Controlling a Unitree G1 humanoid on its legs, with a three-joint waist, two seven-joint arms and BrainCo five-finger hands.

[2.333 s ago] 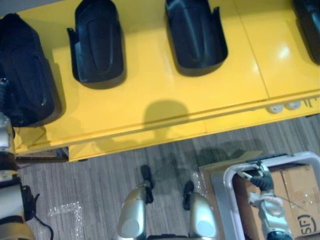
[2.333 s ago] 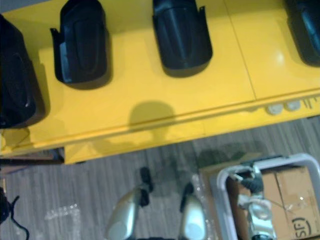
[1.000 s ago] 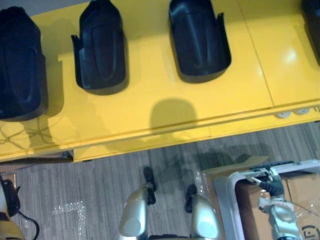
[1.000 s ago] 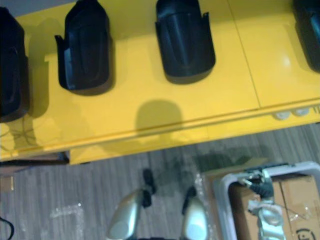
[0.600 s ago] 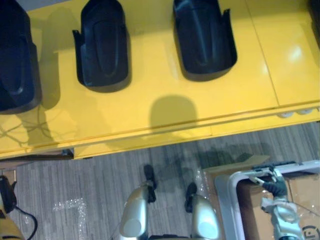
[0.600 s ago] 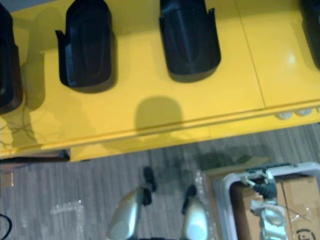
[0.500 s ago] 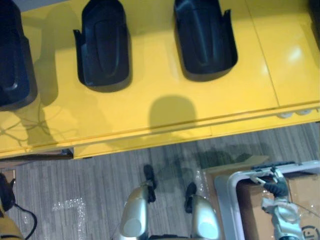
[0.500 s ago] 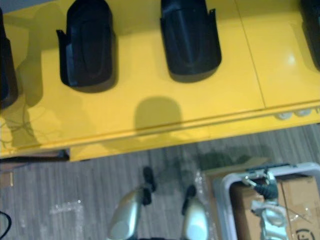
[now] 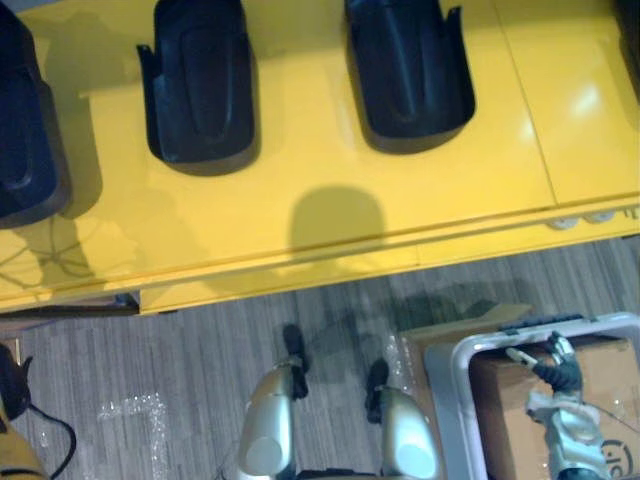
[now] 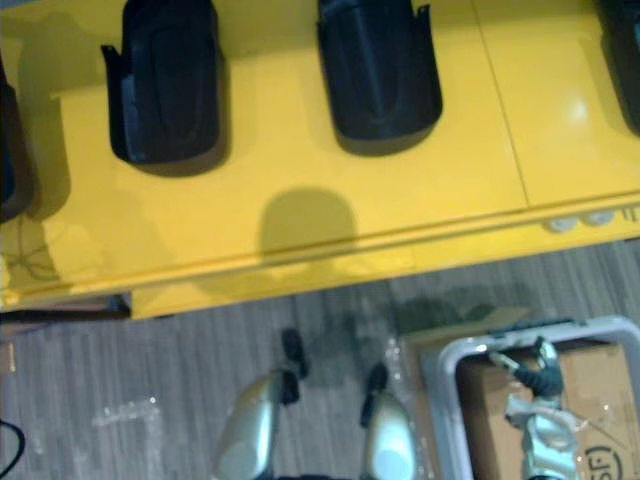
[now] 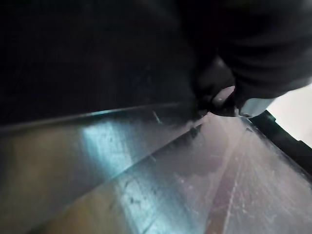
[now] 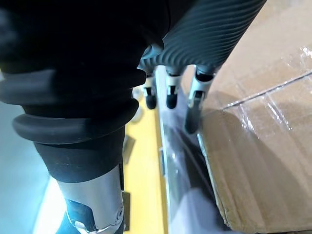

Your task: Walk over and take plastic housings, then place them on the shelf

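Note:
Three black plastic housings lie on the yellow shelf top [image 9: 330, 200]: one at the far left edge [image 9: 25, 140], one left of centre [image 9: 197, 85] and one at centre right [image 9: 408, 70]. Part of another housing [image 9: 632, 30] shows at the top right corner. My right hand [image 9: 560, 372] hangs low on the right, inside the white cart frame [image 9: 445, 365] and beside a cardboard box [image 12: 263, 126]; its fingers [image 12: 195, 105] are straight and hold nothing. My left hand [image 11: 258, 48] is seen as a dark cover over a shiny grey surface, close against a black housing.
The shelf's front edge [image 9: 350, 262] runs across the view, with grey striped floor [image 9: 200, 370] below it. The cart with its cardboard box [image 9: 510, 400] stands at the lower right. A scrap of clear plastic film [image 9: 135, 410] lies on the floor at the lower left.
My left arm, earlier beside the far-left housing, now shows only at the lower left, with that housing still on the shelf. The right hand has drifted slightly right. The view has shifted a little.

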